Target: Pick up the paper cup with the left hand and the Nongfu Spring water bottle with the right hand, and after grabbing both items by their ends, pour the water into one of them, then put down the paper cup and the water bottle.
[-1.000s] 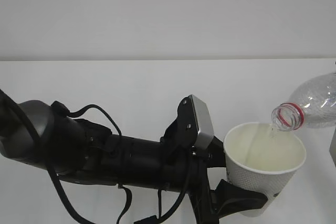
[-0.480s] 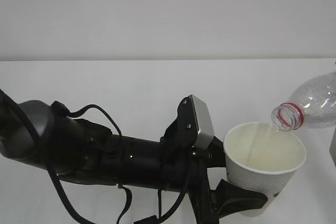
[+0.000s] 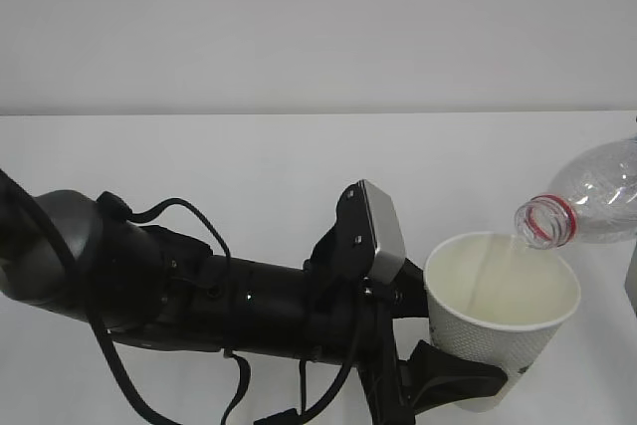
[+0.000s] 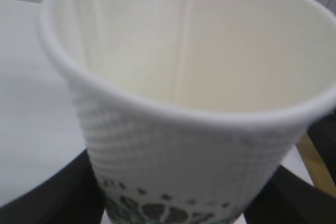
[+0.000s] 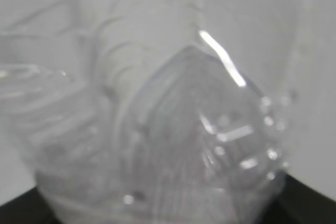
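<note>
The white dimpled paper cup (image 3: 503, 316) stands upright above the table, and my left gripper (image 3: 476, 385) holds its lower part. In the left wrist view the cup (image 4: 189, 145) fills the frame, with black fingers (image 4: 58, 198) on either side of its base. The clear Nongfu Spring water bottle (image 3: 597, 196) lies tilted at the right, its red-ringed mouth just over the cup's far rim. No stream of water (image 3: 515, 243) runs down into the cup. In the right wrist view the ribbed bottle (image 5: 173, 145) sits blurred between dark fingers (image 5: 310, 205), so my right gripper (image 5: 168, 219) is shut on it.
The white table (image 3: 199, 156) runs back to a pale wall. My left arm (image 3: 199, 296), with its cables, lies across the lower left of the exterior view. A grey object (image 3: 631, 291) shows at the right edge.
The bottle's body has shifted very slightly while its mouth stays over the cup's rim. The left arm and the cup have not moved.
</note>
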Motion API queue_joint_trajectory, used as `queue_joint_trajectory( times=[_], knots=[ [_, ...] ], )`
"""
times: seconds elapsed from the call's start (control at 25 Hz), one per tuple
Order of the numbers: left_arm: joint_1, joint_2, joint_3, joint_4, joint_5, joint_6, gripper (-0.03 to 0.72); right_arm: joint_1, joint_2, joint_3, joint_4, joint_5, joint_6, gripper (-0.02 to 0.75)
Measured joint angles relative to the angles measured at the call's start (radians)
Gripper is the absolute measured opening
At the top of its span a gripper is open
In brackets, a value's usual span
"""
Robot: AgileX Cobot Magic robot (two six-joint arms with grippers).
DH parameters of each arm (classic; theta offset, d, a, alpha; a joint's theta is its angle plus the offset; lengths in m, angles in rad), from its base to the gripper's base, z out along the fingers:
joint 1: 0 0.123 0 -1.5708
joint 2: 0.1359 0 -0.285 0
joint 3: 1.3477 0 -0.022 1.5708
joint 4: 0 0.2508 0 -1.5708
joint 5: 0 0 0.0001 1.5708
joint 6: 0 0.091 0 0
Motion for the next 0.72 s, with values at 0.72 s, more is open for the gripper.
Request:
queue_joint_trajectory(
  times=[0.72],
  knots=[
    [0.0, 0.0, 0.0, 0.0, 0.0, 0.0, 0.517, 0.0, 0.0, 0.0, 0.002, -0.006, 0.0, 0.485]
  ],
)
